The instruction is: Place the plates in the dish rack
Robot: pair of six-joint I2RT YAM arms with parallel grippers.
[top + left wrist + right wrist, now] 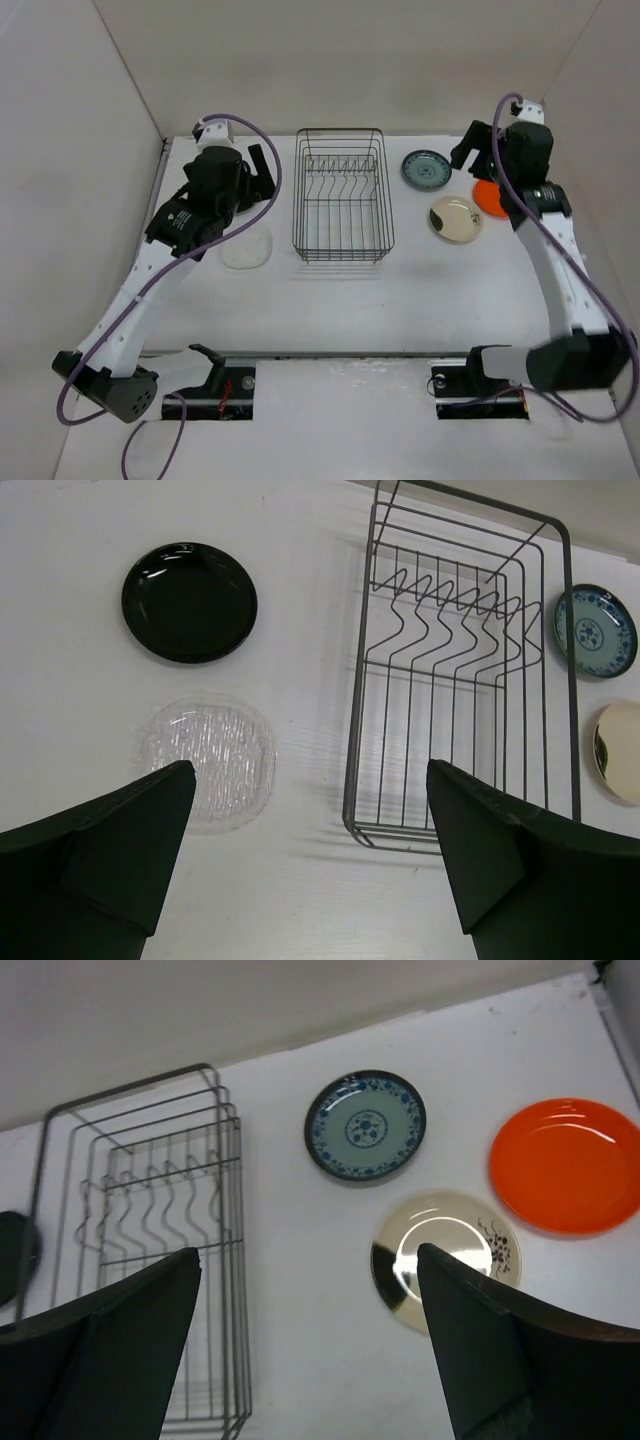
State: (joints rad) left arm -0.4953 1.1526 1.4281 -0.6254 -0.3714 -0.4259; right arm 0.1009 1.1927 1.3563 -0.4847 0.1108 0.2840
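Standing at the middle of the desk (400, 300), toward its far side, the dish rack (341, 195) is recorded with its long sides running away from the arm bases. A row of upright wire tines is seen in its far half. All 5 plates are found lying flat on the desk, outside the rack.

Right of the rack, 3 plates are grouped. The teal patterned plate (426, 170) is placed nearest the rack and farthest back. The cream plate (456, 219) is set just nearer than it. The orange plate (566, 1165) lies to their right, close to the cream plate; in the top view it is partly hidden by the right arm.

Left of the rack, 2 plates are noted in the left wrist view. The black plate (190, 602) is set farther back, and the clear plate (210, 763) nearer, with a gap between them. In the top view the black plate is covered by the left arm.

The left claw (310, 810) is held above the desk between the clear plate and the rack, its fingers spread wide apart. The right claw (310, 1280) is held above the desk between the rack and the cream plate, its fingers likewise spread wide. Neither claw is touching any plate.
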